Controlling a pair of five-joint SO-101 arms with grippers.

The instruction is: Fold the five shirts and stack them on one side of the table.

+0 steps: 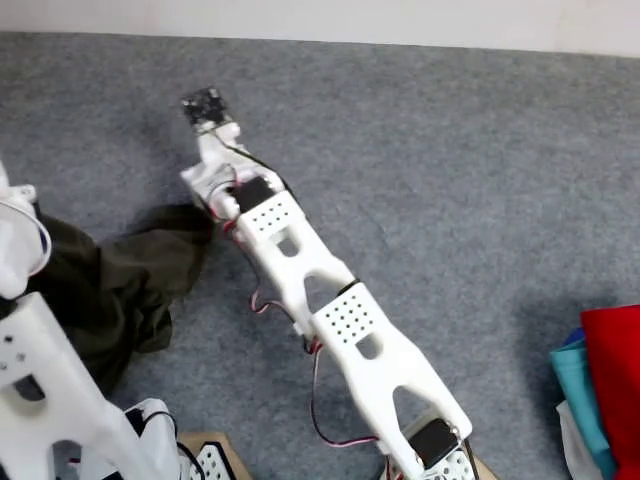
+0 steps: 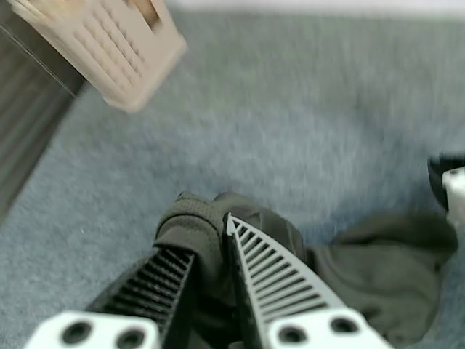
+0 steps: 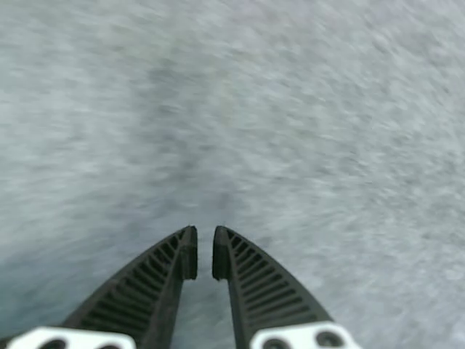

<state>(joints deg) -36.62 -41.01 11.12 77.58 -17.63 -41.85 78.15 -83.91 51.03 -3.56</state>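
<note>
A dark olive shirt (image 1: 130, 275) lies crumpled on the grey table cover (image 1: 450, 170) at the left. My left gripper (image 2: 209, 236) is shut on a bunched fold of this olive shirt (image 2: 378, 269), and the rest of the cloth trails away behind the pinched part. The left arm (image 1: 30, 340) stands over the shirt at the table's left edge. My right gripper (image 3: 203, 231) is shut with nothing between its fingers, just above bare grey cover. In the high view the right gripper (image 1: 204, 106) is at the end of the long white arm, beyond the shirt's far corner.
At the right edge sits a pile of shirts: a red one (image 1: 615, 370), a teal one (image 1: 580, 390) and a white one (image 1: 573, 440). A beige ribbed object (image 2: 109, 43) shows beyond the table's edge.
</note>
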